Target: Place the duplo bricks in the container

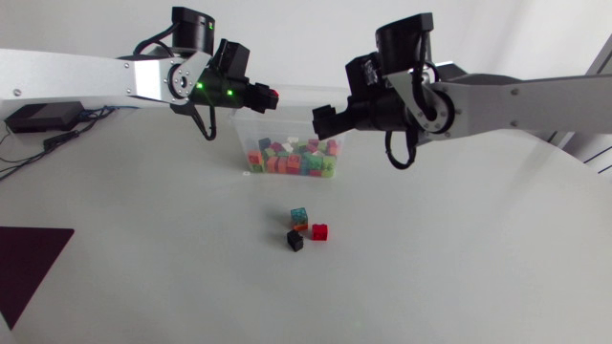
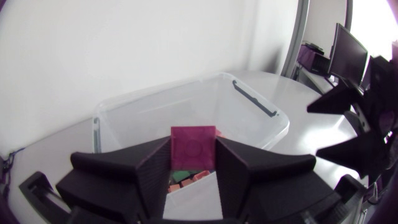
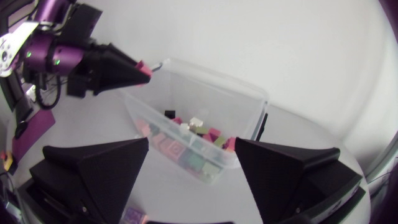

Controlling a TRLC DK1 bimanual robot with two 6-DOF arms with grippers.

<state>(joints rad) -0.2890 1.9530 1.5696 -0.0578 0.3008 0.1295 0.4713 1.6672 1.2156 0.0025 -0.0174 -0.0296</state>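
- The left gripper point(image 1: 267, 96) is clamped on a pink brick point(image 2: 193, 147), with both fingers pressing its sides. It hangs about over the far-left corner of the container point(image 1: 251, 137).
- The right gripper point(image 1: 323, 119) is spread wide and holds nothing. It hovers by the container's far-right side.
- The step in hand looks like the drop. To do it well, I would carry the brick further inside the rim, towards the box's middle, before parting the fingers, so it cannot clip the wall and bounce out.
- Lowering a little first would soften the fall onto the sorted bricks point(image 3: 186, 148) on the box floor.
- The two grippers are close together, so the left one should open without swinging right.
- Only the head view shows what remains: a teal brick point(image 1: 299, 214), an orange brick point(image 1: 301, 226), a red brick point(image 1: 319, 230) and a black brick point(image 1: 295, 241), clustered on the table point(image 1: 459, 268) nearer than the container.
- Only the left wrist view shows the grip squarely, with the brick centred between the fingers and the open box ahead and below.
- The right wrist view gives the clearest look at the pile inside.
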